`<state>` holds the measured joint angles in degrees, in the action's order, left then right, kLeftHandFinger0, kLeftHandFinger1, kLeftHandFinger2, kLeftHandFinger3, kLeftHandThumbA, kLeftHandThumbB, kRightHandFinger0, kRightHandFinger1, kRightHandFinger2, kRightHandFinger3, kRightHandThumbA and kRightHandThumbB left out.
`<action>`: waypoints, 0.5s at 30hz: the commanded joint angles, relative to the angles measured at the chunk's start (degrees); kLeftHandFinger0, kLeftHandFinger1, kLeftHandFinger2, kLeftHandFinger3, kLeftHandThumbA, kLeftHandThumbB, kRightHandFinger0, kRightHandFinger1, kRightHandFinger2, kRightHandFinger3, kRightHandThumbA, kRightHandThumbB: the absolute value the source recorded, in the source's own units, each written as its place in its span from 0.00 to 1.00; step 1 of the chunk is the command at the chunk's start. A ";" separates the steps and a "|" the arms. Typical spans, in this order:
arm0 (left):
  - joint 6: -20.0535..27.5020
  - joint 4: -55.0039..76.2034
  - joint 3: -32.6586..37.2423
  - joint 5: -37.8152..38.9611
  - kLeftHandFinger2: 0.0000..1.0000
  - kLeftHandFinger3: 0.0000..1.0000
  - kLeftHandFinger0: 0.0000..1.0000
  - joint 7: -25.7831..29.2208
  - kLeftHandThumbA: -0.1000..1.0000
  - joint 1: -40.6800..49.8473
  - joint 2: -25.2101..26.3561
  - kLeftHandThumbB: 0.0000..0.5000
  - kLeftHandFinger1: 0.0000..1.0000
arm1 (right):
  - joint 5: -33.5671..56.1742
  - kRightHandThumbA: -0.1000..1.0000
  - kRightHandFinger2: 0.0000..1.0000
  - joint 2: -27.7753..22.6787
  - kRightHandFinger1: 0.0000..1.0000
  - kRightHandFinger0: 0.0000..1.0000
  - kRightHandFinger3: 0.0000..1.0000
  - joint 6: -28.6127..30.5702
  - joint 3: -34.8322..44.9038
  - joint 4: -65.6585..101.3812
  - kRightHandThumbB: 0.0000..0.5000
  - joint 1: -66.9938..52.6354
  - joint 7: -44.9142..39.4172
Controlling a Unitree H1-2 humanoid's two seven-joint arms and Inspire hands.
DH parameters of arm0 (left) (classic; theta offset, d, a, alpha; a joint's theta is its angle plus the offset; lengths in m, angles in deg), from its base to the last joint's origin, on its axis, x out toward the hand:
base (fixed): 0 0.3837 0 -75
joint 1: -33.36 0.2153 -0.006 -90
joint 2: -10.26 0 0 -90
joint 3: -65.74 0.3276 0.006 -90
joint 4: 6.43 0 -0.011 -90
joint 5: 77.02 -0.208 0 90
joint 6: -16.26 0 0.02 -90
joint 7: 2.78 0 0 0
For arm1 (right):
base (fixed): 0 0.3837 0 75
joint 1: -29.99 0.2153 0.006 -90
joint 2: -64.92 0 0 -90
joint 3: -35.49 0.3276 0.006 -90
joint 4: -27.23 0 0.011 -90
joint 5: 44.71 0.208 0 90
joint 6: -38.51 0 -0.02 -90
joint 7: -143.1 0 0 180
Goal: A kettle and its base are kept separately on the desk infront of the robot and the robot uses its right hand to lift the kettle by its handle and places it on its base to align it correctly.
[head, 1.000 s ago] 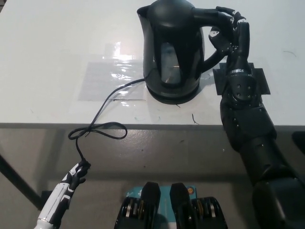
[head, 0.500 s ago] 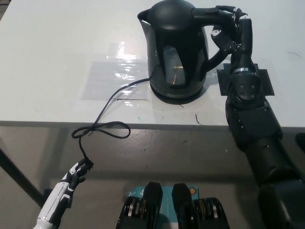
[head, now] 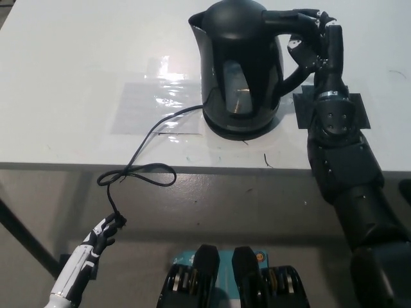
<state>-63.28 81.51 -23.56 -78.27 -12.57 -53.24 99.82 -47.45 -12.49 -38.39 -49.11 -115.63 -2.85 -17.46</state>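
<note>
A black kettle stands upright on its round base near the middle of the white desk. Only the base's rim shows under the kettle. My black right hand is wrapped around the kettle's handle at the upper right, fingers closed on it. A black cord runs from the base to the desk's front edge and loops over it. My white left hand hangs low at the lower left, below the desk, near the cord's end.
A shiny clear tape patch lies on the desk left of the kettle. A black square mat lies under my right forearm. The desk's front edge runs across the middle of the picture.
The kettle with my right hand has shifted slightly right and up in the picture; the whole view shifted a little too. The left hand has stayed put.
</note>
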 commanded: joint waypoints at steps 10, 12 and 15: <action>0.63 1.11 -0.22 0.90 1.00 1.00 1.00 -0.93 1.00 -0.58 1.05 0.71 1.00 | 7.24 0.00 0.64 1.08 0.26 0.00 0.66 8.17 6.32 -6.65 0.27 2.05 -1.79; 0.60 1.16 -0.22 0.87 1.00 1.00 1.00 -0.93 1.00 -0.59 1.08 0.72 1.00 | 7.56 0.00 0.64 1.21 0.26 0.00 0.66 8.58 6.55 -7.20 0.27 2.21 -1.94; 0.93 1.23 -0.14 1.07 1.00 1.00 1.00 -1.14 1.00 -0.68 1.13 0.68 1.00 | 8.35 0.00 0.65 2.32 0.26 0.00 0.68 8.32 6.73 -9.63 0.25 2.49 -2.09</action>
<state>-63.30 81.51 -23.58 -78.21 -12.57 -53.27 99.81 -41.36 -11.74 -32.16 -43.24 -122.68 -2.72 -18.85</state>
